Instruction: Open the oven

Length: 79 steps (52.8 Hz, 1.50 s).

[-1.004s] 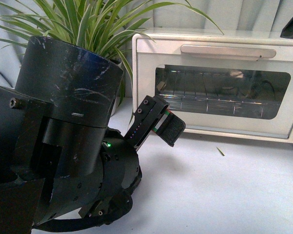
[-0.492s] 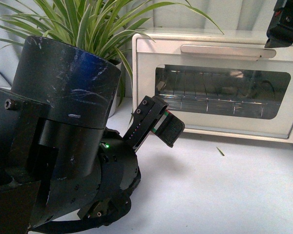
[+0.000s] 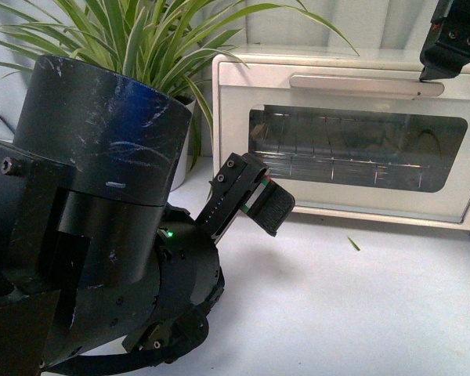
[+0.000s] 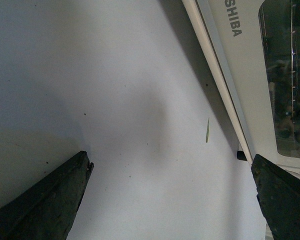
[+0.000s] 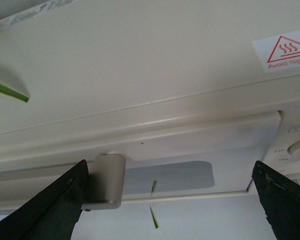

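I have the oven [image 3: 352, 149] in the upper right of the front view. It sits on the white counter [image 3: 360, 305] with its glass door just starting to tip open, so the task has begun. The long bar handle [image 3: 366, 82] runs along the top edge of the door, and since that is the only thing to pull on, I've put the right arm there.

The right claw [image 5: 170, 172] hangs in the upper right corner of the front view, just above the right end of the bar. In its wrist view the fingers are spread wide, with the handle and one of its mounting posts [image 5: 107, 180] showing between them. One finger is against the end of the handle. I judge it needs to come down until the fingers straddle the bar before I close it.

The left claw [image 4: 171, 161] is also spread and holds nothing. It is parked low over the counter, in front of the oven's lower left corner, right where the door would swing. A potted plant [image 3: 141, 39] stands at the upper left, beside the oven.
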{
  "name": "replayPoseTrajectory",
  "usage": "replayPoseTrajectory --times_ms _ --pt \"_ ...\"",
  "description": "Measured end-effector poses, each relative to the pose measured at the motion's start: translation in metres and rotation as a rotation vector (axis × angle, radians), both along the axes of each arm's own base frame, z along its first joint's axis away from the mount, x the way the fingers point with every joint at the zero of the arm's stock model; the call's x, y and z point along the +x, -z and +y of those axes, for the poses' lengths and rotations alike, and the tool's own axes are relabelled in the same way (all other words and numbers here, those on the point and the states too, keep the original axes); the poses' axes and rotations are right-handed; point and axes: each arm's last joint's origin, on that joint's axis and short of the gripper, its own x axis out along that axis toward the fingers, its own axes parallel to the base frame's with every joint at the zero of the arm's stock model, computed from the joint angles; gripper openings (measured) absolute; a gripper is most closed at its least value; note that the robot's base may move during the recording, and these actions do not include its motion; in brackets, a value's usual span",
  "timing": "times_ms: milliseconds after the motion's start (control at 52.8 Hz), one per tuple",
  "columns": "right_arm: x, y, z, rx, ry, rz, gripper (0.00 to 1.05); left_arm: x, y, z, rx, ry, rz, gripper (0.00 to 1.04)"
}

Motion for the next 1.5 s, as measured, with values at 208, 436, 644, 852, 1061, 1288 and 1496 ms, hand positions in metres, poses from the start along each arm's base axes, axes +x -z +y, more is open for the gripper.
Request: replayPoseTrajectory --times_ms 208,436,644,852,1061,1288,1496 --pt "-0.014 0.004 -0.002 -0.031 -0.06 0.002 0.95 0.0 -0.001 0.0 0.0 -0.002 -0.003 0.98" --pt "-0.04 0.021 -0.005 -0.03 -0.133 -0.006 0.95 -0.001 0.001 0.002 0.004 -0.007 0.004 0.98" --pt "-0.06 0.046 -0.006 -0.042 -0.202 0.016 0.95 -0.001 0.001 0.003 0.004 -0.008 0.003 0.98" --pt "-0.078 0.058 -0.006 -0.032 -0.25 0.053 0.95 -0.003 0.001 0.007 0.012 -0.01 0.002 0.98" --pt "-0.1 0.039 -0.009 0.031 -0.259 0.001 0.95 -0.007 -0.002 0.011 0.058 -0.005 -0.013 0.98" --pt "-0.111 0.022 -0.021 0.087 -0.204 -0.064 0.95 -0.012 0.0 0.014 0.151 0.019 -0.036 0.98" --pt "-0.11 0.022 -0.03 0.1 -0.165 -0.066 0.95 -0.014 0.001 0.013 0.236 0.033 -0.06 0.98"
